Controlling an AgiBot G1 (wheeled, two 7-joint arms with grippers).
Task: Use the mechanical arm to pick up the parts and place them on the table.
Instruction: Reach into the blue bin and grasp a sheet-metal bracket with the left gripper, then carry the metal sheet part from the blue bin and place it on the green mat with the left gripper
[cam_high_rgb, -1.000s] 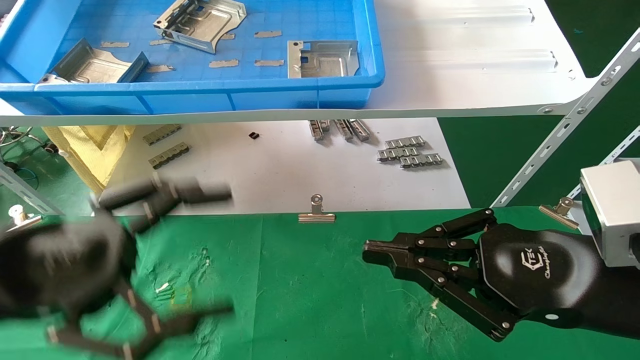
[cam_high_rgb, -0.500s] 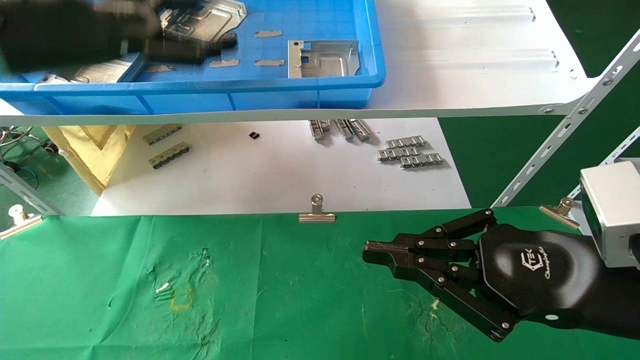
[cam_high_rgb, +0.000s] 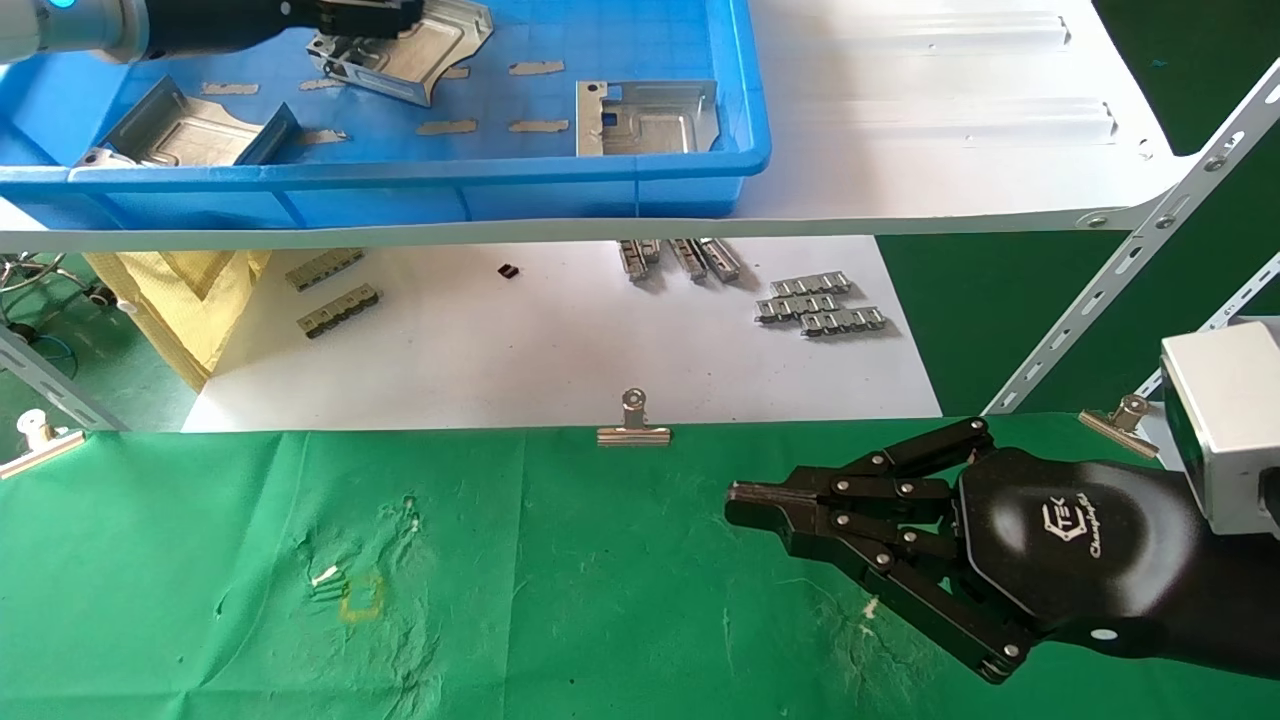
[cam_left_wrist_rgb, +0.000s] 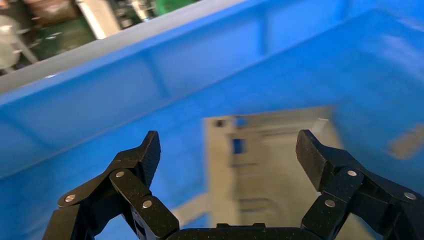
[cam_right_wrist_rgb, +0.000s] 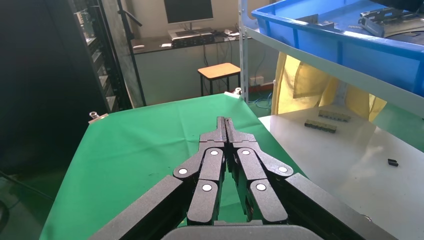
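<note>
Three silvery parts lie in the blue bin (cam_high_rgb: 620, 175): the far part (cam_high_rgb: 410, 50), one (cam_high_rgb: 185, 130) at the bin's left end and one (cam_high_rgb: 645, 118) toward its right end. The left gripper (cam_left_wrist_rgb: 227, 155) hangs over the far part with fingers spread wide, holding nothing. Well below the bin, the right gripper (cam_high_rgb: 740, 500) hovers over the green bench (cam_high_rgb: 560, 600), fingers pressed together, empty.

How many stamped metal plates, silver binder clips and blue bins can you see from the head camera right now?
Silvery stamped sheet-metal plates: 3, all in the bin
Silver binder clips: 3, on the green cloth's far edge
Blue plastic bin: 1
Total: 7
</note>
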